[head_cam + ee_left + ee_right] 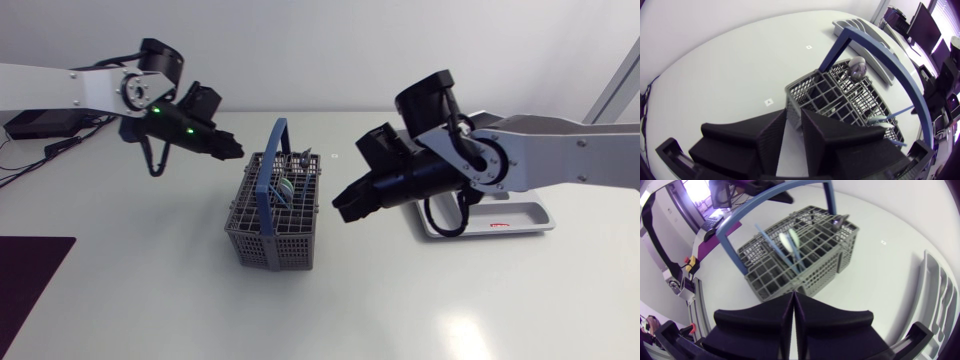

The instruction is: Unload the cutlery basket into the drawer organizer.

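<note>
The grey cutlery basket (pixel 272 212) with its blue hoop handle (pixel 272 165) stands mid-table, holding a few pieces of cutlery (pixel 287 185). The left wrist view shows a spoon bowl (pixel 857 67) and a pale blue handle (pixel 880 120) in the basket; the right wrist view shows blue-handled pieces (pixel 790 245). My left gripper (pixel 235 148) hovers just left of the basket's far corner, slightly open and empty (pixel 793 114). My right gripper (pixel 340 208) hangs right of the basket, shut and empty (pixel 792 295). My right arm partly hides the grey drawer organizer (pixel 500 222).
A dark mat (pixel 30 280) lies at the table's front left corner. Small white markers (pixel 333 156) dot the tabletop behind the basket. The organizer's grey compartments (pixel 865 30) (pixel 935 295) lie beyond the basket's right side.
</note>
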Action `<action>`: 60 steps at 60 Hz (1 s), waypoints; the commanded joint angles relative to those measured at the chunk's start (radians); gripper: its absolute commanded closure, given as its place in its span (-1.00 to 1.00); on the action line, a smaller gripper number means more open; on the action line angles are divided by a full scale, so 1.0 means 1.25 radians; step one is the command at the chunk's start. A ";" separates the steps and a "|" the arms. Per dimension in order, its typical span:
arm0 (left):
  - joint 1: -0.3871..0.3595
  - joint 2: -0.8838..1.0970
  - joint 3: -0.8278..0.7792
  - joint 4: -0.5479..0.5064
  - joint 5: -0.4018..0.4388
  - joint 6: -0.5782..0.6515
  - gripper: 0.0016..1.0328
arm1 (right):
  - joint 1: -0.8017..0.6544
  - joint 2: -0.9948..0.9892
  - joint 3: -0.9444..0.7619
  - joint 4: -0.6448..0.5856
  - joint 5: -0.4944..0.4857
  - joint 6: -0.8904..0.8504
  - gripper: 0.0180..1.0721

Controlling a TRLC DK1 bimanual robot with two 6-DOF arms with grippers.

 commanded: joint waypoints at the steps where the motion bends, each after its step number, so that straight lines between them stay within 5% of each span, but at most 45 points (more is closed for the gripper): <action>1: 0.031 -0.091 -0.063 -0.022 0.008 0.028 0.43 | -0.044 0.006 0.022 -0.010 -0.012 -0.009 0.88; 24: 0.015 -0.332 -0.306 -0.051 0.010 0.103 0.40 | -0.106 0.186 0.169 0.026 -0.019 -0.005 0.88; 60: -0.186 -0.586 -0.521 -0.172 0.010 0.253 0.41 | -0.111 0.447 0.476 0.009 -0.017 0.031 0.88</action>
